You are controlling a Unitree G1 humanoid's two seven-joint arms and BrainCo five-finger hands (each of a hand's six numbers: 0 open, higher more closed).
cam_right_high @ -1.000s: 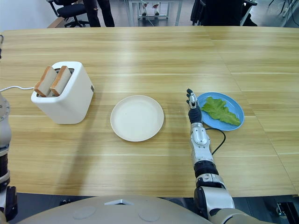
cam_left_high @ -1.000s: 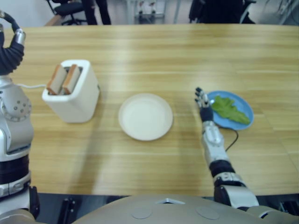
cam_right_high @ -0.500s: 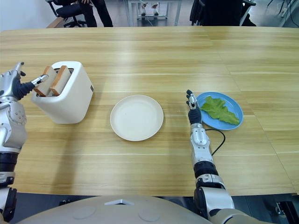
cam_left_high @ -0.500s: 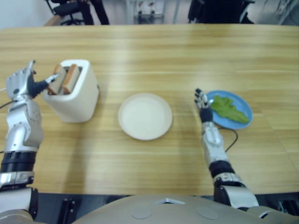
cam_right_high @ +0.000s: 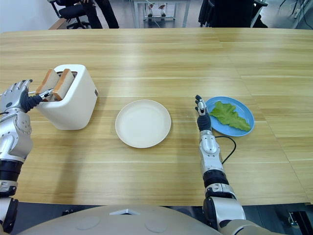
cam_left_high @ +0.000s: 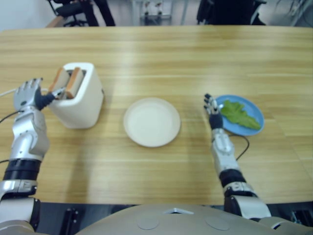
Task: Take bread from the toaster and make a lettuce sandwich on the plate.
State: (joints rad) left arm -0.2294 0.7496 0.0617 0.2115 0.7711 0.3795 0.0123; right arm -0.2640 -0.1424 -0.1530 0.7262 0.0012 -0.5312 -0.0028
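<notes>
Two bread slices (cam_right_high: 55, 83) stand in the toaster (cam_right_high: 72, 105) near the left edge of the desk (cam_right_high: 156, 54). My left hand (cam_right_high: 14, 96) has dropped beside them, open, perhaps touching one. My right hand (cam_right_high: 202, 111) lies open.

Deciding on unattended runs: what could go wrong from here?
1. The left hand is at the outer bread slice from the side; a sideways pull might shift the toaster or drag the neighbouring slice.
2. The right hand stands close beside the blue plate; reaching for the lettuce could shove that plate.
</notes>
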